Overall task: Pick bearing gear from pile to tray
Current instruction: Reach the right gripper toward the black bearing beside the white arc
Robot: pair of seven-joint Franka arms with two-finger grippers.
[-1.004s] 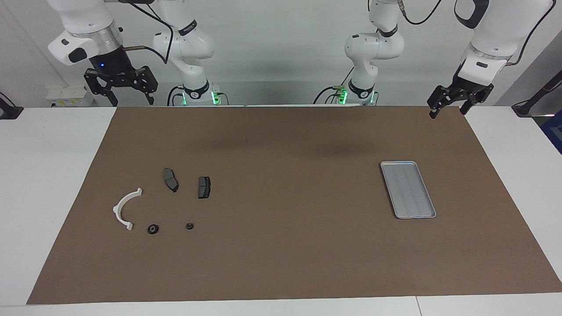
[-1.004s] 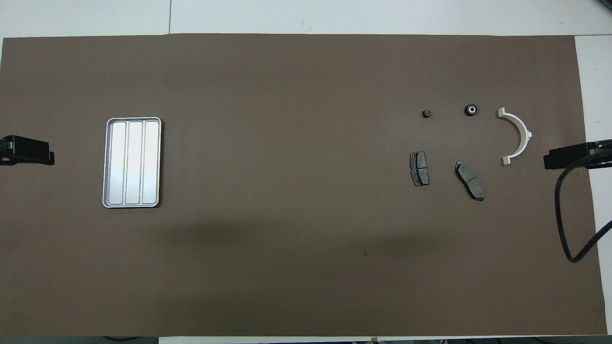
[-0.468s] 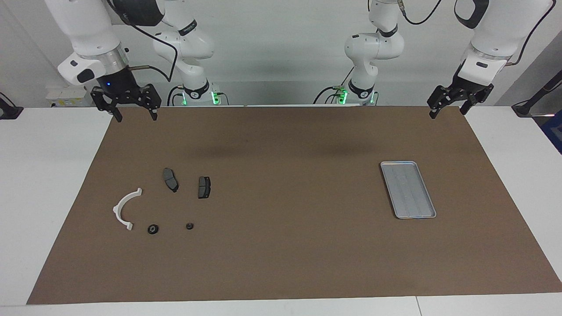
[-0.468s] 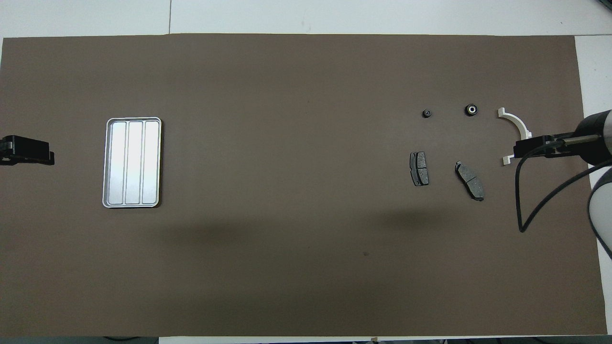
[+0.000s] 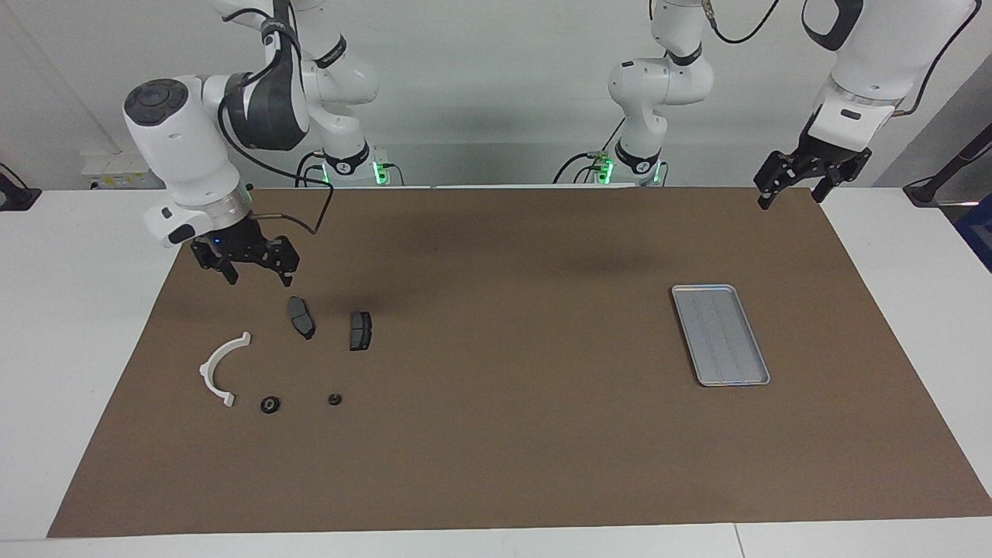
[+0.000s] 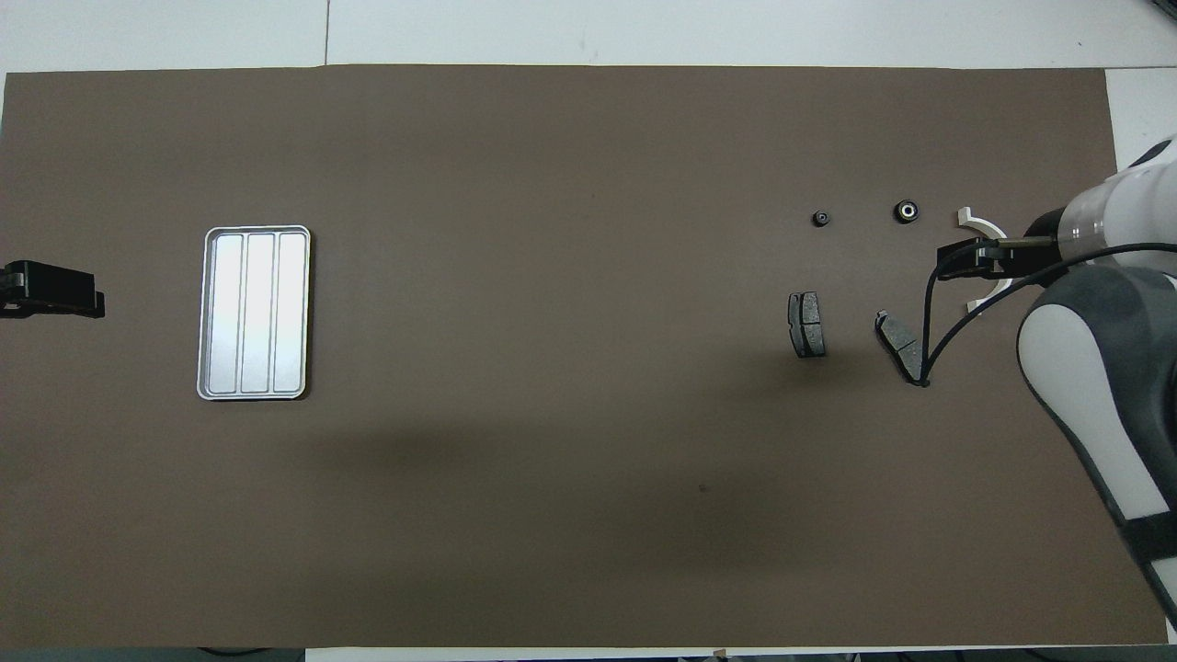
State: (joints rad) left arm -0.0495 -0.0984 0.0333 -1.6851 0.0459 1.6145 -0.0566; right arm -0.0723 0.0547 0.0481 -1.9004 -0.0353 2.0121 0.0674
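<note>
Bearing gears [image 5: 270, 404], two small black rounds, lie on the tabletop [image 5: 496, 434] beside a white arc [image 5: 219, 369]. We see the right gripper [image 5: 246, 267] above the arc, near two brake pads [image 5: 301, 317], jaws open, empty. The tray [image 5: 719, 334] sits well apart; the left gripper [image 5: 798, 184] waits, open.
</note>
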